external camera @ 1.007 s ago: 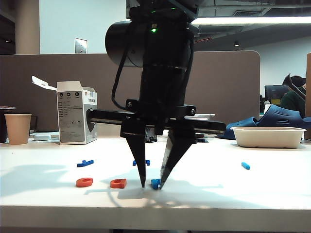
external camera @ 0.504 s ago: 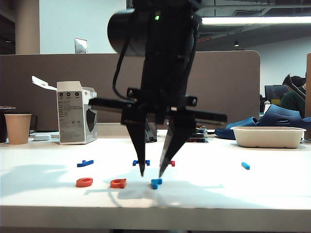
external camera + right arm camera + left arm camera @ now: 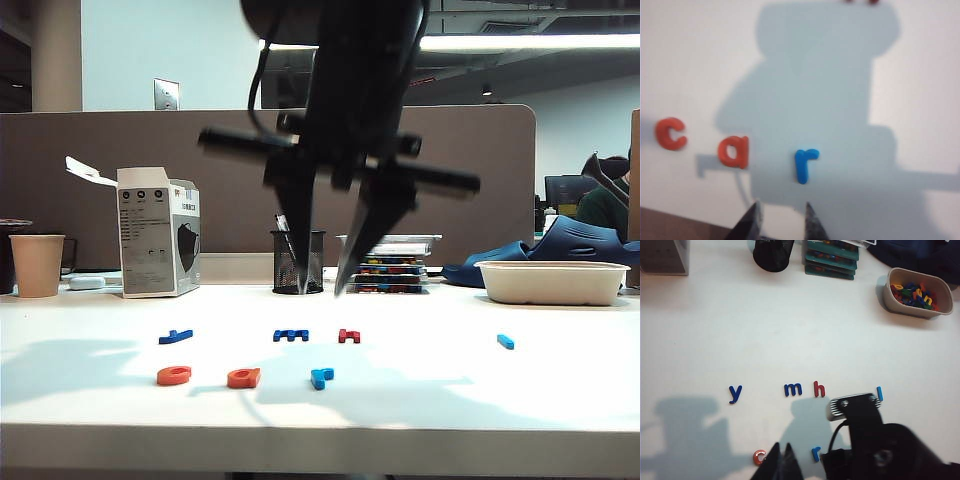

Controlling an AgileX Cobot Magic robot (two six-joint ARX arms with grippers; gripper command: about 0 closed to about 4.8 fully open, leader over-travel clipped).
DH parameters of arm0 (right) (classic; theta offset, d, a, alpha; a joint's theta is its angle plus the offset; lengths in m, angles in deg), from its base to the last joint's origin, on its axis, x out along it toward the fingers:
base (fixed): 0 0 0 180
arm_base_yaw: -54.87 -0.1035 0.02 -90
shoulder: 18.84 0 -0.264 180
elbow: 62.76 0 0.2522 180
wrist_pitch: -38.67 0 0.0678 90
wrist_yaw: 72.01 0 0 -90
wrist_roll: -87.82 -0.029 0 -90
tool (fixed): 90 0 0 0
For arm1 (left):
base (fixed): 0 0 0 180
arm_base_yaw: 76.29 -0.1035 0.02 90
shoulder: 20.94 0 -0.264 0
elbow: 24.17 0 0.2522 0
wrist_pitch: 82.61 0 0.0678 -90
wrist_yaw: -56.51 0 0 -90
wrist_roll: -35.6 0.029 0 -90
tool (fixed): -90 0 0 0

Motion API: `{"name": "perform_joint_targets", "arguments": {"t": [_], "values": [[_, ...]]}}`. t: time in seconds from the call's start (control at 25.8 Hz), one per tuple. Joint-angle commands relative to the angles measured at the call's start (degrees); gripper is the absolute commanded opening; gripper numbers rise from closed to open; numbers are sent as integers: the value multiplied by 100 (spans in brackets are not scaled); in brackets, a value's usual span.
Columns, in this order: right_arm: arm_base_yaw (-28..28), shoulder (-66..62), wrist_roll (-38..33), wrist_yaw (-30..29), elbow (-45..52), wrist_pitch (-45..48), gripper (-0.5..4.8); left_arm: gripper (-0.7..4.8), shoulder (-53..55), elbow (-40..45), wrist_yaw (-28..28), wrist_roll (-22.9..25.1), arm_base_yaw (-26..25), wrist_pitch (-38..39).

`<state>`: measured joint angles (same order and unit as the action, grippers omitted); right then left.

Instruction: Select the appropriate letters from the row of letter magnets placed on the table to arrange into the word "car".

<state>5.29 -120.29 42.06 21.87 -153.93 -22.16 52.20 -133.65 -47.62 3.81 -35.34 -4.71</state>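
Right claw, empty with jaws part open, has lifted clear of the blue r, now resting right of the orange c and a on the near counter, completing "car"; left claw stays shut.

Smooth white table, matt plastic letter magnets

Blurred right gripper, apparently empty, above light-blue letter.
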Motion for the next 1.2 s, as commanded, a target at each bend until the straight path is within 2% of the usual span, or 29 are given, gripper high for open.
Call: {"name": "perform_joint_targets", "arguments": {"t": [0.04,0.08,0.12,0.19,0.31,0.43,0.74,1.05,1.2], "values": [[118,343,205,70,-24,-4,80,-6,-15,-20,-15,4,0,-39],[175,472,293,74,-24,-31,68,-6,-15,-20,-13,4,0,-42],[273,723,490,151,-24,-94,27,-6,-15,-20,-13,7,0,-39],[501,1220,1019,267,-24,-87,-2,-6,-15,-20,-15,4,0,-39],[844,1860,1759,415,-24,-59,-2,-6,-15,-20,-15,4,0,-39],[1161,2284,2124,420,-24,-57,-2,-6,-15,-20,-15,4,0,-39],[1998,3250,2715,940,-24,52,-2,-6,-15,-20,-15,4,0,-42],[2680,3864,3156,931,-17,103,-2,-6,-15,-20,-17,7,0,-42],[3239,4183,3298,785,7,111,-2,-6,-15,-20,-17,7,0,-35]]}}
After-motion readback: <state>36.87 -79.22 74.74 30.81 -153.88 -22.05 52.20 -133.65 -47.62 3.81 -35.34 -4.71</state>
